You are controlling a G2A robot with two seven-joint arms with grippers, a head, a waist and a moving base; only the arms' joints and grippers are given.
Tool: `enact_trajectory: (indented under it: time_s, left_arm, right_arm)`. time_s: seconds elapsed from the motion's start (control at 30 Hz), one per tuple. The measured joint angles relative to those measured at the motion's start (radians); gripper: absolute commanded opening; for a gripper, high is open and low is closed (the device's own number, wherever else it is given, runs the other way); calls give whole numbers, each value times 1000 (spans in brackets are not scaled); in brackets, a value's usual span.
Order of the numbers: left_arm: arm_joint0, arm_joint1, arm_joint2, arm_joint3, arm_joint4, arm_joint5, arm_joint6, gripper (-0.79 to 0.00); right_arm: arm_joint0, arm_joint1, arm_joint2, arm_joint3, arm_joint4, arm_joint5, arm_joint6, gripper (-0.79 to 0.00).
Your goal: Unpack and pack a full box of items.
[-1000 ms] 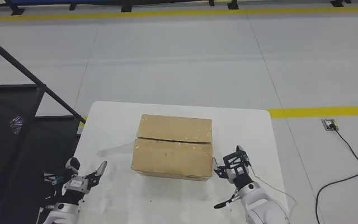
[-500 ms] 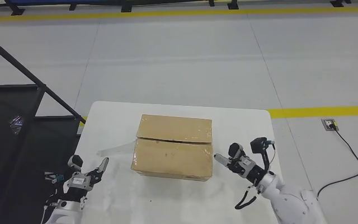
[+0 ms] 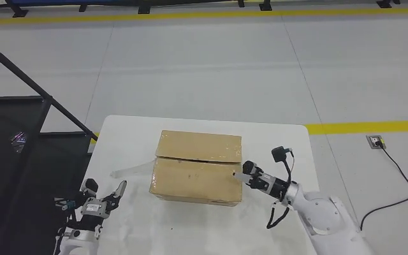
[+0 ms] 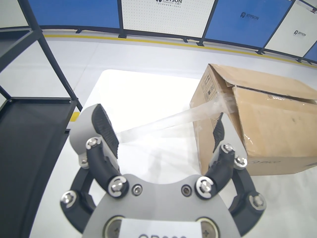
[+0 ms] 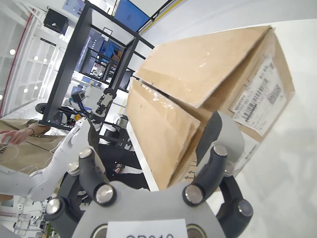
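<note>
Top view: box [image 3: 199,164] on white table [image 3: 127,137], grey floor [image 3: 204,64].

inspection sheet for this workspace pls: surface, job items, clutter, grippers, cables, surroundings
surface: white table, box at its middle.
job's things: cardboard box, flaps down, seam gaping; clear tape strip trails from one end onto the table.
clutter: nothing seen.
grippers: left gripper open, empty, near the table's near corner; right gripper open, fingers at the box's other end.
cables: black cable at the right wrist; floor cable near a socket.
surroundings: black rack beside the table; yellow floor line.
</note>
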Motion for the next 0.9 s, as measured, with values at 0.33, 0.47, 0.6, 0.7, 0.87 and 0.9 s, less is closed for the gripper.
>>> enact_trajectory:
  time_s: [0.33,0.47,0.6,0.7,0.87,0.9]
  left_arm:
    - [-6,-6,-12,-12,-39,12,13,0]
    - [-11,-9,-19,-26,-78,12,11,0]
    - [-11,-10,-28,-43,-107,-19,3,0]
    - [-3,-10,-30,-57,-117,-74,5,0]
    - [29,2,-52,-59,-64,-266,-6,0]
    - [36,6,-58,-53,-42,-318,-8,0]
  right_arm:
    - [-26,25,66,-33,268,-169,177,0]
    - [-62,45,89,-80,379,-251,348,0]
    - [-108,80,71,-176,375,-206,416,0]
    - [-133,109,43,-222,323,-197,423,0]
    - [-154,148,6,-209,158,-223,397,0]
    - [-153,151,-4,-196,130,-230,389,0]
